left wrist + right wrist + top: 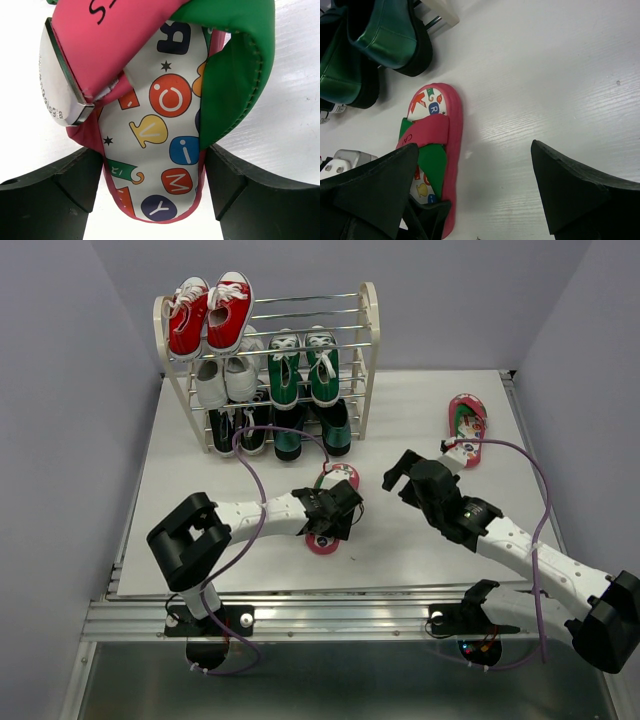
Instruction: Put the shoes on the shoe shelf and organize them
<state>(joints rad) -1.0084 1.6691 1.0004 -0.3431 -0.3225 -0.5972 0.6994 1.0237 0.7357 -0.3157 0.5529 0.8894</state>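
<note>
White desk (pixel 430 540) between pale grey walls fills the top view. At its far left stands the shoe shelf (pixel 370 330): red sneakers (pixel 210 315) on the top tier, white sneakers (pixel 225 380) and green sneakers (pixel 303 365) on the middle, black sneakers (pixel 238 428) and teal loafers (pixel 312 428) on the bottom. One flip-flop (pixel 340 476) lies on the desk just before the shelf, under the left claw (pixel 335 512). The other flip-flop (pixel 467 428) lies well to the right, near the right claw (pixel 398 472).

Left wrist view: black fingers (pixel 60 190) straddle the first flip-flop (pixel 160 145), each right at a side edge; whether they press it, I cannot tell.

Right wrist view: the right claw (pixel 475 185) is spread wide above bare desk, holding nothing. The first flip-flop (pixel 452 130) lies flat beside its left finger, with the loafers (pixel 385 35) beyond.
</note>
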